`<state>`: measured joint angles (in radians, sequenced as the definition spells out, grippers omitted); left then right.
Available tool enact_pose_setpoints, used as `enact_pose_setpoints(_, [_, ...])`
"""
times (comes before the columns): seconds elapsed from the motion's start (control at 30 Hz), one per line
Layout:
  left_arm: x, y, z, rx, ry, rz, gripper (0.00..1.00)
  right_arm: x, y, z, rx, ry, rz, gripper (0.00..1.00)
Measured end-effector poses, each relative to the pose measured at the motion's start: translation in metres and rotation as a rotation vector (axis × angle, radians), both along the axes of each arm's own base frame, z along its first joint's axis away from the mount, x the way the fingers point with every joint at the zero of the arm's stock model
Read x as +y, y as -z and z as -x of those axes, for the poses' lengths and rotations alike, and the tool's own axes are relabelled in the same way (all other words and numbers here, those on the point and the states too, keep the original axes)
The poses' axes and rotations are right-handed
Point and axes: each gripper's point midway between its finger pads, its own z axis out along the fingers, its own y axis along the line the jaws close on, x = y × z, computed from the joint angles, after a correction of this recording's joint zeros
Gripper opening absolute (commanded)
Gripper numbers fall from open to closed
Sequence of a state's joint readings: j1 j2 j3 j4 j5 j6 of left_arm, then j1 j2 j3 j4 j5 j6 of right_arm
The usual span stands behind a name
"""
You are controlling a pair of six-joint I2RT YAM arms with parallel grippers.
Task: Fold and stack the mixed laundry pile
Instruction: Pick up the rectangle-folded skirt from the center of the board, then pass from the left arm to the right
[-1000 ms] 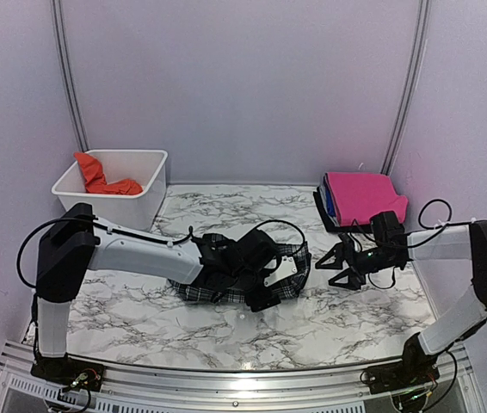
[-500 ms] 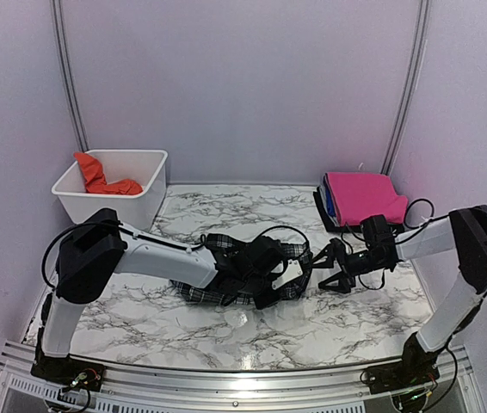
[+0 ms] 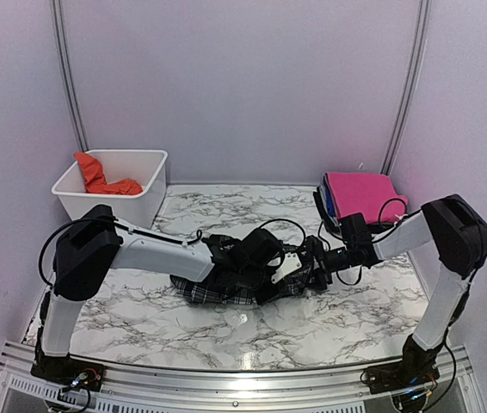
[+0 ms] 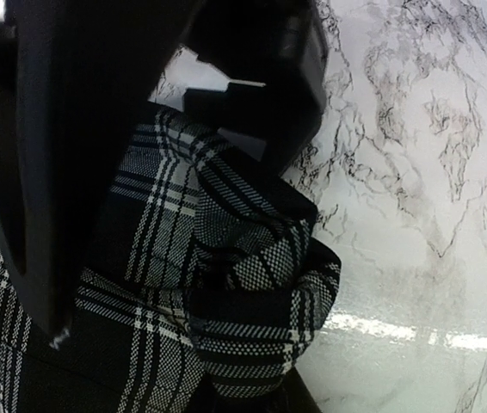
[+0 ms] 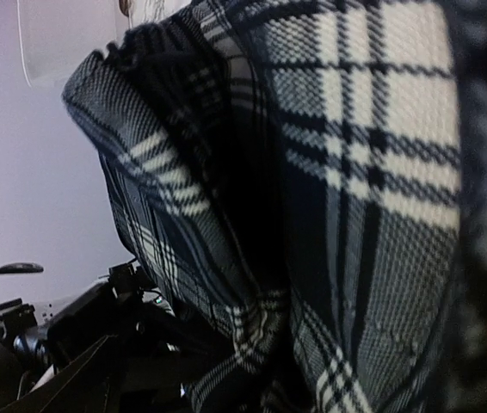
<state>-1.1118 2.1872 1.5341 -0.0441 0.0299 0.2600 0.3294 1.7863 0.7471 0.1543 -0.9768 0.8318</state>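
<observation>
The black-and-white plaid shirt (image 3: 200,291) lies bunched on the marble table in the middle of the top view. My left gripper (image 3: 269,274) sits low on its right half, slightly open over the plaid cloth (image 4: 252,284). From the right, my right gripper (image 3: 317,264) is pressed against the shirt's right edge with its fingers spread open. Plaid fabric (image 5: 372,172) fills its wrist view and hides its fingertips. The orange t-shirt (image 3: 101,179) lies crumpled in the white bin at the back left.
The white bin (image 3: 132,206) stands at the back left corner. A folded pink garment (image 3: 364,196) tops a small dark stack at the back right. Walls close in on three sides. Bare marble (image 3: 312,327) shows in front of the shirt.
My left gripper has partly closed over the plaid shirt. The right arm has reached left from beside the pink stack until its open gripper meets the shirt's right edge.
</observation>
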Motion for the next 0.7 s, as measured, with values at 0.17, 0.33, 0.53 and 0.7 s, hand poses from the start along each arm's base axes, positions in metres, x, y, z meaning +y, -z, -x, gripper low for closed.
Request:
enact_pose_setpoints(0.17, [-0.002,-0.009,0.001,0.000,0.002,0.033,0.23,0.018,0.004,-0.008,0.018,-0.020,-0.005,0.76])
enact_pose_setpoints(0.33, [0.001,-0.012,0.002,-0.009,-0.004,0.051,0.23,0.026,0.007,-0.009,0.030,-0.019,0.004,0.57])
enact_pose_setpoints(0.53, [0.001,-0.015,0.001,-0.011,-0.017,0.069,0.58,0.028,0.015,-0.011,0.037,0.003,0.036,0.03])
enact_pose_setpoints(0.7, [0.024,-0.034,-0.001,-0.002,-0.132,0.106,0.98,0.029,0.015,-0.018,0.000,-0.003,0.078,0.00])
